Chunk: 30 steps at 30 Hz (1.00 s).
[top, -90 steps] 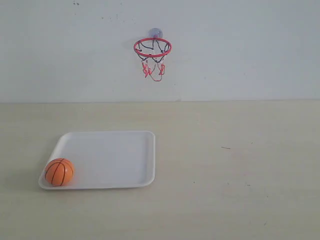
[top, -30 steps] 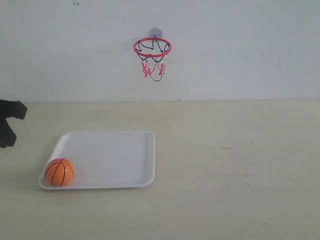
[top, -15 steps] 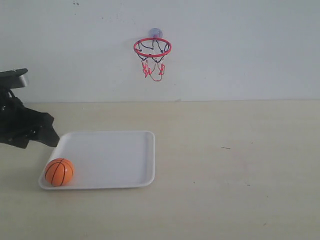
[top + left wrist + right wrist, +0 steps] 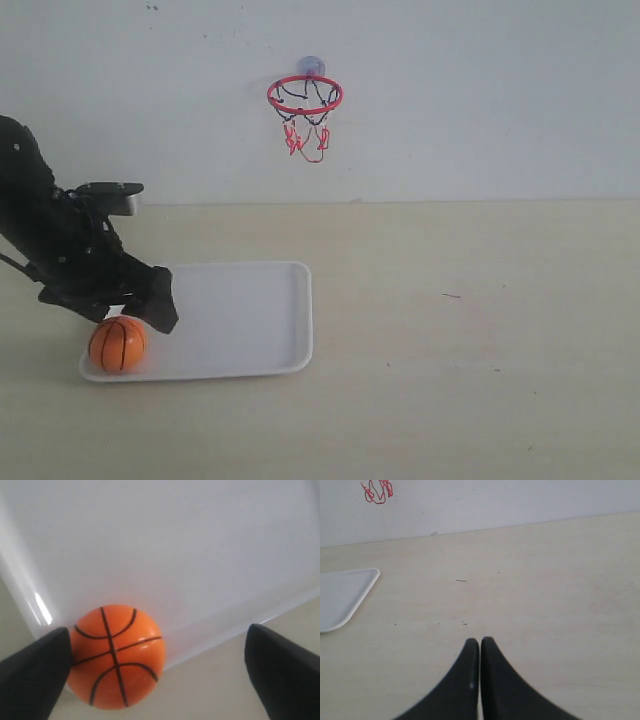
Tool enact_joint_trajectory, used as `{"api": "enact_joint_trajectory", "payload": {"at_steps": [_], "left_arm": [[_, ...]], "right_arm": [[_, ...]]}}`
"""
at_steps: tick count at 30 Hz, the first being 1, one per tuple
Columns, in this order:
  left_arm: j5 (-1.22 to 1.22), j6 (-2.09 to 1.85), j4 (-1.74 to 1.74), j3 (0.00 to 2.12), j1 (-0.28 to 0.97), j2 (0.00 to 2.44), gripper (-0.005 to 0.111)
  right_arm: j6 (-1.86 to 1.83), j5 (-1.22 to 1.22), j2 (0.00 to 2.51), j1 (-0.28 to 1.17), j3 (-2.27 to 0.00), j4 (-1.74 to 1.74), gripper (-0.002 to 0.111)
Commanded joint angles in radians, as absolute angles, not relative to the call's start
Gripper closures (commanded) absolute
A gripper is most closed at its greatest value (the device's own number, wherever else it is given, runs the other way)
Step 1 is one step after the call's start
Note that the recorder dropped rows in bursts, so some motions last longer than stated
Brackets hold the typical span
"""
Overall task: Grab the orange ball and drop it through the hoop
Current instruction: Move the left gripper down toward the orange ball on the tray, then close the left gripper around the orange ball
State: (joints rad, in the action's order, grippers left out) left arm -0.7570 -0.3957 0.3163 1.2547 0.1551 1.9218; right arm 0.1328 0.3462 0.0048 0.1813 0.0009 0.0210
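The orange ball (image 4: 118,344) sits in the near-left corner of a white tray (image 4: 250,300), against its raised rim, on the pale surface (image 4: 450,350). The left gripper (image 4: 135,308) hangs low over that corner, its black fingers (image 4: 282,675) set wide apart. In the left wrist view one finger is at the ball's side, touching it or just short of it, and the other stands well clear beyond the tray's edge. Nothing is held, so the reach-and-grasp step is judged to be in hand. The next move likely calls for centring the ball between the fingers, closing on it without rolling it along the rim, then lifting it. The right gripper (image 4: 480,652) is out of the exterior view; its own camera shows its fingers (image 4: 465,680) pressed together and empty above bare surface. At the far side, the hoop (image 4: 305,96) hangs by its suction cup high on the white wall (image 4: 480,100), right of the ball and well apart from it.
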Motion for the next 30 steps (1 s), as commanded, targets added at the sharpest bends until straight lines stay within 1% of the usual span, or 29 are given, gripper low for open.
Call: {"api": "enact_joint_trajectory", "payload": {"at_steps": [1,17,23,30], "left_arm": [[-0.759,-0.341,0.244,1.261,0.161,1.930,0.019],[-0.789,-0.341,0.163,1.261,0.161,1.936,0.019],[-0.791,-0.336,0.161,1.261,0.161,1.977,0.019],[-0.762,-0.336,0.159,1.261,0.161,1.977,0.025]], "right_arm": [[0.128,0.334,0.000,0.180,0.000,0.017,0.108],[0.128,0.334,0.000,0.180,0.000,0.017,0.108],[0.128,0.334,0.000,0.180,0.000,0.017,0.108],[0.128,0.334,0.000,0.180,0.000,0.017,0.108]]}}
